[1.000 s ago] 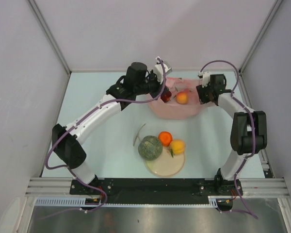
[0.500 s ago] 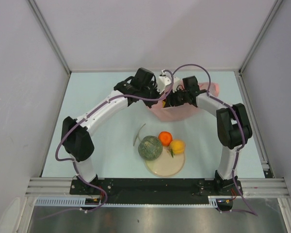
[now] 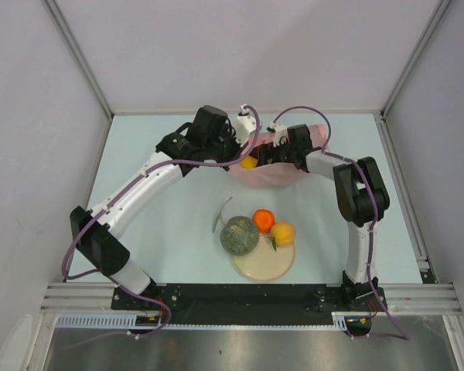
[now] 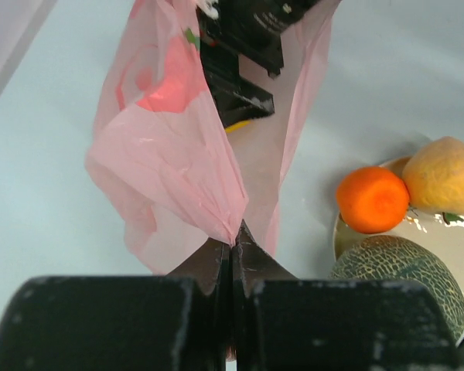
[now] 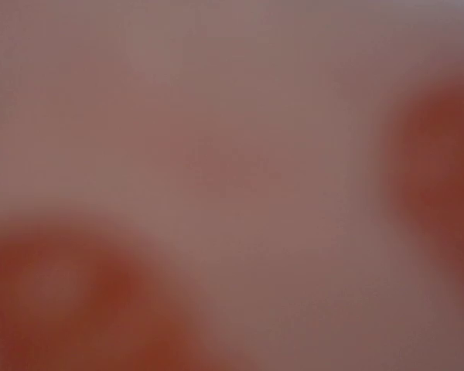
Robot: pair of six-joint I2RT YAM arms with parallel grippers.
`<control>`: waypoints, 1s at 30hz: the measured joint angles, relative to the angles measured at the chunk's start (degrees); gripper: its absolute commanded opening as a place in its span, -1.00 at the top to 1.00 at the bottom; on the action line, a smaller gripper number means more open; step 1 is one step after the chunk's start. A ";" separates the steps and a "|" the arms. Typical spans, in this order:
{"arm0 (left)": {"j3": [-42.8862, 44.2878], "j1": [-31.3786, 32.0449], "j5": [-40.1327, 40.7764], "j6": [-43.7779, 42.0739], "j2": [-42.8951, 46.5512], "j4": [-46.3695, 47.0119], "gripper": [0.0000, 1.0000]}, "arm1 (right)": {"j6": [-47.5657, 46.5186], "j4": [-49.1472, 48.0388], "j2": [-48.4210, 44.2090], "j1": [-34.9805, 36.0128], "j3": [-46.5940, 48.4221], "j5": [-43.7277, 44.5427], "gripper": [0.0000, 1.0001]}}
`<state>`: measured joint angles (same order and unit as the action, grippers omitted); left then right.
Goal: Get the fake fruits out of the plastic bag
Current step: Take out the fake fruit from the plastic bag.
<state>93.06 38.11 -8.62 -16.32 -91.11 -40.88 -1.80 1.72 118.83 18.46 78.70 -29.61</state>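
From the left wrist cam, the left gripper [image 4: 233, 263] has its fingers pressed flat together with a fold of the bag [image 4: 178, 162] pinched between them. The pink film fans out straight ahead of the tips. Further ahead, down in the bag's mouth, sits the black right gripper [image 4: 243, 73] with a sliver of yellow fruit [image 4: 237, 125] peeking out right next to it. I can't tell from here if its jaws are spread or not. A red blotch shows through the film ahead and to the left, no idea what it is. Off to the right of the left gripper, clear of the bag, are the orange [image 4: 373, 199], a yellow-orange fruit [image 4: 445, 175] and the melon [image 4: 398, 270], all at the plate [image 4: 429, 232]. Top cam: both arms meet at the bag on the far side of the table [image 3: 178, 232], the yellow fruit sits between the two grippers, and the other three fruits plus the plate lie back toward the bases. Right wrist cam is just a pink blur with a couple of reddish smears, so it tells me nothing about the right gripper's fingers either.
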 measured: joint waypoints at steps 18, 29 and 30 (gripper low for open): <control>-0.09 0.00 0.96 1.97 -4.57 1.29 0.99 | -1.07 -8.44 3.78 4.26 0.66 -0.55 -0.64; 0.59 0.00 1.46 2.82 -7.48 2.47 0.99 | -3.17 -5.66 3.98 3.10 1.57 1.27 0.12; 0.61 0.00 1.46 2.84 -7.54 2.60 0.99 | -3.08 -5.51 3.98 2.73 1.57 0.76 0.14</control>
<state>93.67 38.11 -7.16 -13.47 -98.65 -38.28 -4.89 -3.79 122.80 21.19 80.27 -28.84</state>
